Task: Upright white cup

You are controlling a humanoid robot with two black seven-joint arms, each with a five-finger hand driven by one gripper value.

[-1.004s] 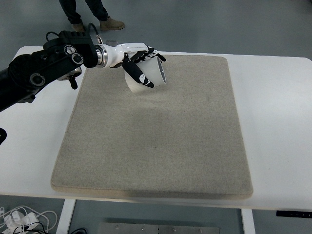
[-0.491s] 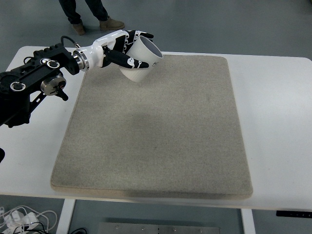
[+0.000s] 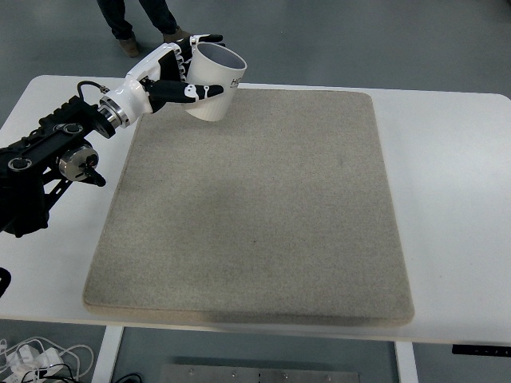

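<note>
Left hand (image 3: 177, 72) had its fingers (image 3: 196, 92) wrapped round the white cup (image 3: 214, 89), mouth tilted up-right, above the mat's (image 3: 255, 207) far-left corner.

We see a large rectangular mat (image 3: 251, 203) lying flat on the table (image 3: 459, 207), covering most of its middle, with bare table showing to its left, right and along the near edge. The left hand (image 3: 172, 70) reaches in from the left and holds a cup (image 3: 214, 83) above the mat's far left corner, the cup tilted with its mouth facing up and to the right. Behind the table, at the top left, a person's legs (image 3: 136, 20) stand on the floor.
</note>
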